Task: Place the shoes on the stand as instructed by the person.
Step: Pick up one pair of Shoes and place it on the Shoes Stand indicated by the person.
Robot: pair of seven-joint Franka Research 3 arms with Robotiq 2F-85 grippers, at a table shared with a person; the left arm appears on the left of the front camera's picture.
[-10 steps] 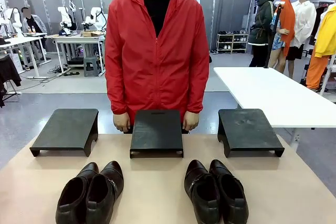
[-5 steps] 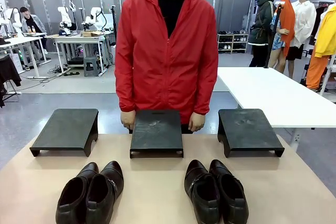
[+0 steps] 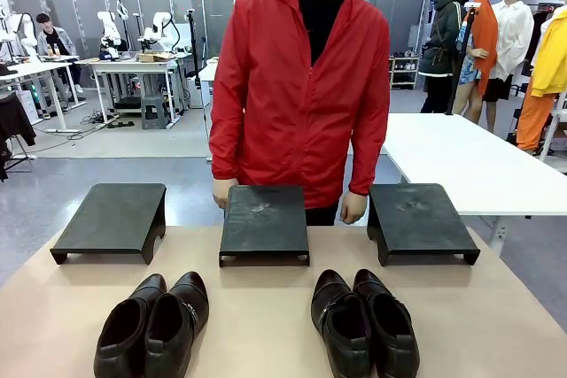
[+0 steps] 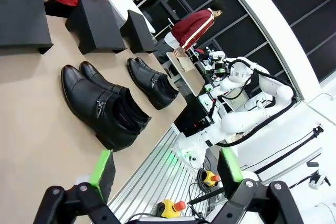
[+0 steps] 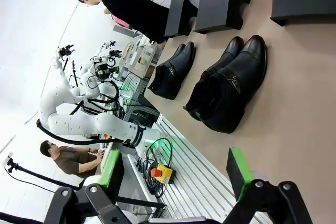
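Nearest: left gripper (image 4: 167, 163) and right gripper (image 5: 176, 167), fingers spread fully, holding nothing. On table (image 3: 257, 307), near edge: left pair (image 3: 152, 325) and right pair (image 3: 365, 320), toes pointing far. Judged stiff, glossy, probably slippery, moderately heavy; best gripped across the collars, not the polished toes. Beyond: left stand (image 3: 111, 219), middle stand (image 3: 264, 221), right stand (image 3: 418, 219), all bare. Farthest: person (image 3: 301, 86), hands (image 3: 353, 210) low, no pointing seen.

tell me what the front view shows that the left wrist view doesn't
Front view: the person upright, torso in full, behind the stands, and a white table off to the right.
Left wrist view: the left gripper, open and holding nothing, and a yellow stop-button box below the table edge.
Both: the left pair of shoes, the right pair of shoes and the three black stands.
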